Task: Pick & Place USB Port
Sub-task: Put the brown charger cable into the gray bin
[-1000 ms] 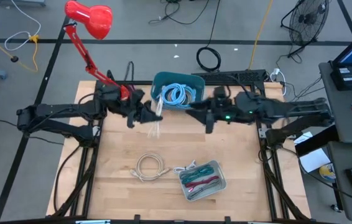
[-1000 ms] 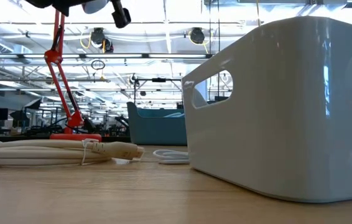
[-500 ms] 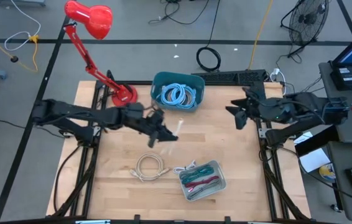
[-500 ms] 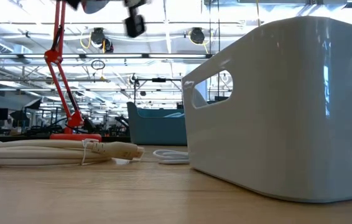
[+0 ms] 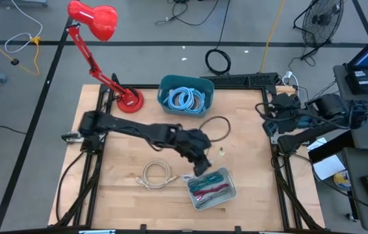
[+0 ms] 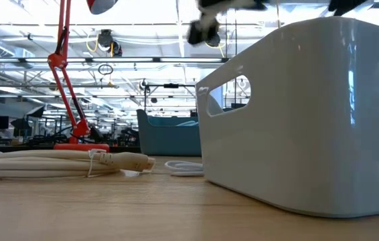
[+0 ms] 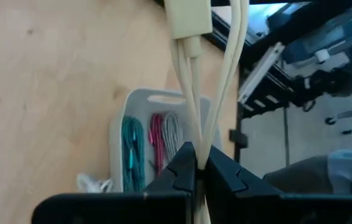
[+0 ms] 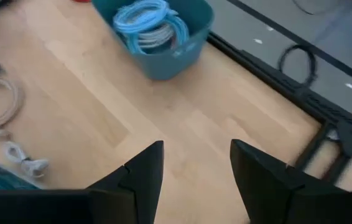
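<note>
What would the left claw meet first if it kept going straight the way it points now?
Most likely the white bin holding teal, pink and grey cables. The left claw, shut on a cream cable, points toward it in the left wrist view, and the high view shows it beside the bin. Height above it is unclear.

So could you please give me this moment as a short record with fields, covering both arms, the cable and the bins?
left claw: shut on the beige cable, reached out over the table beside the white bin
beige cable: two strands pinched between the fingers, connector block at the far end
white bin: near the table's front edge, holds teal, red and grey cables
teal bin: at the table's back edge, holds a coiled light blue cable
loose coiled cable: flat on the table left of the white bin
right claw: open, empty, drawn back at the table's right edge
</note>
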Robot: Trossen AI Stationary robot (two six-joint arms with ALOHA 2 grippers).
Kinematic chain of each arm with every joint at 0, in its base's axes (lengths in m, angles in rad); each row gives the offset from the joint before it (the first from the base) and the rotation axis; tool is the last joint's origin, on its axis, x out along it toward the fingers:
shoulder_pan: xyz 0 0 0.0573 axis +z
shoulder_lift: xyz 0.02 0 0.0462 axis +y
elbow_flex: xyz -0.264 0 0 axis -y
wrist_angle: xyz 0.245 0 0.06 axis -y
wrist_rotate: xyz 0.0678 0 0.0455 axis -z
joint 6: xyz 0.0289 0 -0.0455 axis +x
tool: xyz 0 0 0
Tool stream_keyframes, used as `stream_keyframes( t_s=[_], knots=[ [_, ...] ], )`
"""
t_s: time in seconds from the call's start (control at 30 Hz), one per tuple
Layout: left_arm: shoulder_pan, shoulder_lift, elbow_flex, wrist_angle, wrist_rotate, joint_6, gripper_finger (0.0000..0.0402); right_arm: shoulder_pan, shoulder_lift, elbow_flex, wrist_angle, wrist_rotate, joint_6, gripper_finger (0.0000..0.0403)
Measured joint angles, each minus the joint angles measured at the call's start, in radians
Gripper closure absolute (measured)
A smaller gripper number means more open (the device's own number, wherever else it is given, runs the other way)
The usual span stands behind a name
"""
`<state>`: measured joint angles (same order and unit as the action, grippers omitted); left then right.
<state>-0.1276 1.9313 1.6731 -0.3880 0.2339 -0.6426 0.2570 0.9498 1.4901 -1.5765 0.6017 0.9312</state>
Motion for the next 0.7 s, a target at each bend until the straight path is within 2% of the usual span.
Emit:
stream_keyframes(
  t_s=[0.27, 0.53, 0.7],
  knots=[
    [-0.031, 0.164, 0.094, 0.031, 0.064, -0.067, 0.0388, 0.0, -0.097, -0.1, 0.003, -0.001, -0.027, 0.023],
    [-0.073, 0.179, 0.105, 0.022, 0.07, -0.077, 0.0388, 0.0, -0.152, -0.254, 0.021, -0.031, 0.027, 0.0232],
    [-0.078, 0.179, 0.105, 0.023, 0.063, -0.085, 0.0388, 0.0, -0.165, -0.355, 0.137, -0.094, 0.025, 0.0232]
  ],
)
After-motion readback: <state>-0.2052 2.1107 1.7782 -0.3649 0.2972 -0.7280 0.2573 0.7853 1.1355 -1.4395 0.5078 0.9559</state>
